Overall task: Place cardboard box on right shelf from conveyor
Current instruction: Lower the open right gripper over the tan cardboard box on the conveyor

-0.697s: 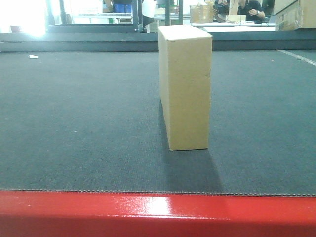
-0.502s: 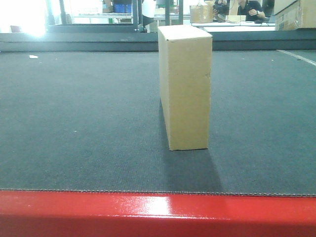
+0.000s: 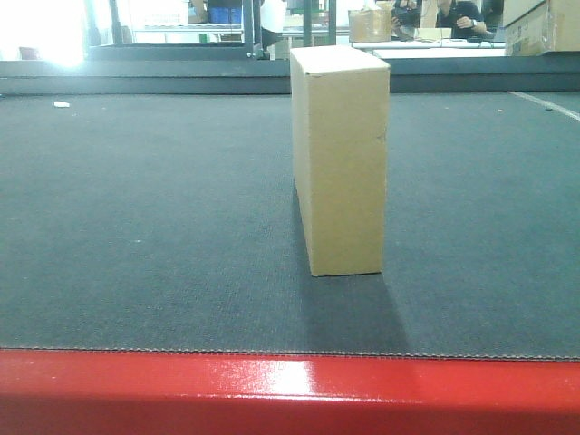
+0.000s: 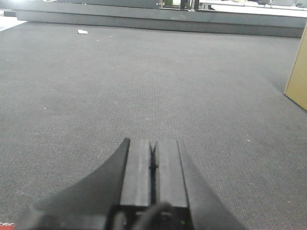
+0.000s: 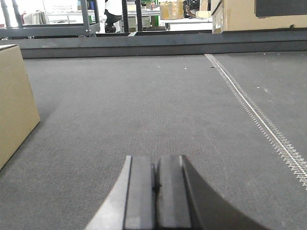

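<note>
Left tool (image 4: pixel 152 144): both fingers pressed together, only a thin seam between them, nothing held. Hovers low over the near part of the conveyor (image 3: pixel 145 227), pointing toward the far side. Right tool (image 5: pixel 156 162): same posture, fingers closed flat against each other, empty, low over the belt.

Cardboard box (image 3: pixel 343 159): stands upright on the conveyor, narrow face toward the front camera, a little right of centre, set back from the red front edge (image 3: pixel 272 390). It casts a shadow toward the near side. Top flaps closed. Neither tool touches it; the box sits between them, at the far right margin of the left wrist view and at the left margin of the right wrist view, well apart from both.

Belt: dark grey, textured, flat. Small white scrap (image 3: pixel 61 104) lies far left. Pale stitched seam (image 5: pixel 259 120) runs diagonally across the belt on the right, from near to far.

Beyond the far edge: metal frames, more cartons (image 3: pixel 370 24) on a surface, a seated person (image 3: pixel 458 18), bright light at far left.
</note>
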You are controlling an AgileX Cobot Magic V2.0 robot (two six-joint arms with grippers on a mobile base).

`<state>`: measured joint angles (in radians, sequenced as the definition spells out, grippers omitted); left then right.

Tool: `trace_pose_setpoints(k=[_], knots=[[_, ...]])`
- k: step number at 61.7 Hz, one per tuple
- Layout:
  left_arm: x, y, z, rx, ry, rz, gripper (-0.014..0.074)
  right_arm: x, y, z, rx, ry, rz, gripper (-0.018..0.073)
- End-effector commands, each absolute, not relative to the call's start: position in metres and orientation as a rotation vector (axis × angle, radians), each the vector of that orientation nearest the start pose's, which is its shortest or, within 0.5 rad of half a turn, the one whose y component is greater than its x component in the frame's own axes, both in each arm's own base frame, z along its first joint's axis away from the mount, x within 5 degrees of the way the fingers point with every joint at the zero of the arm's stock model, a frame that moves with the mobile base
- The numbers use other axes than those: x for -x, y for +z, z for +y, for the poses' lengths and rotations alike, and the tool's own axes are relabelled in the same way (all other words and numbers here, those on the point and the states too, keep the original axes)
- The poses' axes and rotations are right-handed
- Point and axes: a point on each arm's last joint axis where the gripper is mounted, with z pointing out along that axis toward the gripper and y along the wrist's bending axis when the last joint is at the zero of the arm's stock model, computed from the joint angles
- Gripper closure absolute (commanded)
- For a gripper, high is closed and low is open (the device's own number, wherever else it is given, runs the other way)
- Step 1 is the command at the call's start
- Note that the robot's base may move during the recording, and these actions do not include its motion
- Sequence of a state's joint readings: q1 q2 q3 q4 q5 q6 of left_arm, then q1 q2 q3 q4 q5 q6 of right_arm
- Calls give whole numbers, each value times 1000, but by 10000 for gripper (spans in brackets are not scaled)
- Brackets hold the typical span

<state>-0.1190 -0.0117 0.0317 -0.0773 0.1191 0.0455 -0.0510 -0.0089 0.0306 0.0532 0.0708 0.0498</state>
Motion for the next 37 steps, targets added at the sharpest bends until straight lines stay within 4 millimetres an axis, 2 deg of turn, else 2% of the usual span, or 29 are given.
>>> trace_pose_setpoints(k=[1,13,25,29,37], knots=[[-56,199,-7,-66,-128,1527,713,-54,211,-3,-108,34,1426,492],[-56,199,-7,-66,-128,1527,713,-51,229,-3,-108,38,1295,492],[-56,199,-7,-66,-128,1527,713,-41,277,-2,-101,44,1247,463],[-56,199,-7,-66,-128,1527,713,-42,293,-2,-100,44,1240,393],[-56,199,-7,-66,-128,1527,712,-53,321,-3,-101,44,1256,155]])
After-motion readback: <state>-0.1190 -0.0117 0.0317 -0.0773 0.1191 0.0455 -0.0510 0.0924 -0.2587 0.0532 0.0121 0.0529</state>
